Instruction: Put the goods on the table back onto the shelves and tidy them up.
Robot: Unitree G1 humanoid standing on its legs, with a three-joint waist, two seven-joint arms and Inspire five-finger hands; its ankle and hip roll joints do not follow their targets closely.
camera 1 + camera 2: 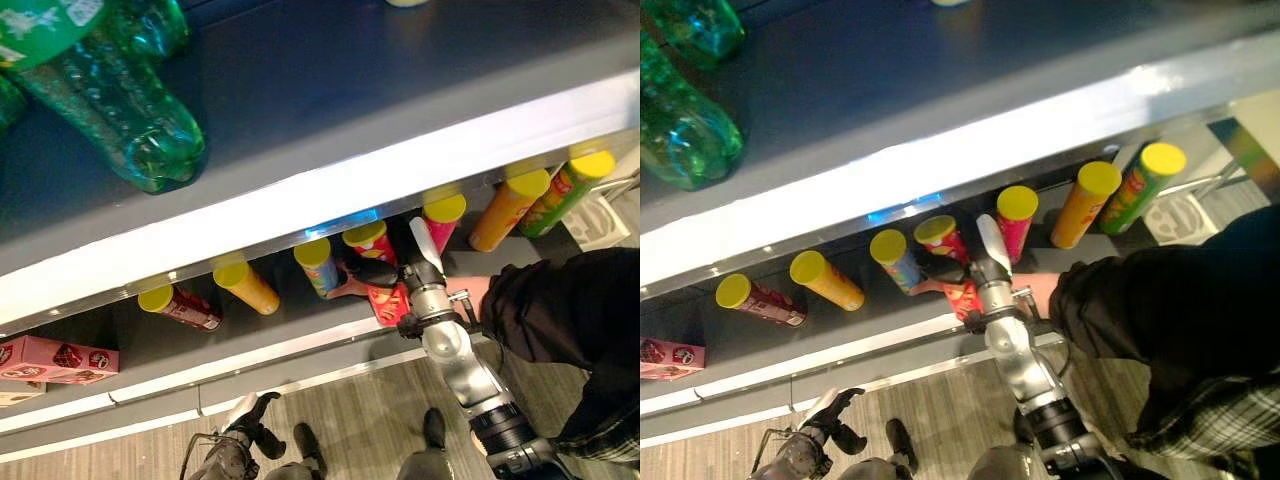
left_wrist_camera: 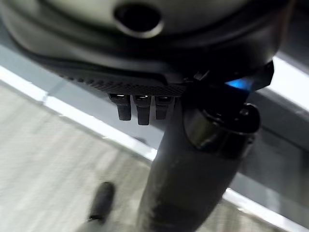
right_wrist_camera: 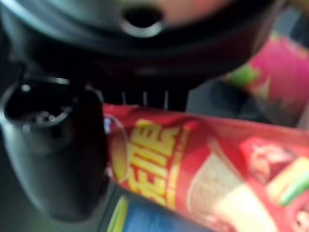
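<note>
Green bottles (image 1: 120, 90) lie nearest us on the upper shelf (image 1: 330, 110). Below it, our right hand (image 1: 375, 272) is wrapped around a red crisp tube (image 1: 372, 262) with a yellow lid, which stands on the lower shelf (image 1: 300, 335) near its front edge, between a blue tube (image 1: 318, 264) and a pink tube (image 1: 442, 222). A person's hand (image 1: 1035, 290) also reaches in beside it. We judge the grasping step nearly complete; next we must keep hold and draw the tube out squarely, because the neighbouring tubes stand close on both sides. Our left hand (image 1: 830, 412) hangs low over the floor, fingers relaxed, holding nothing.
</note>
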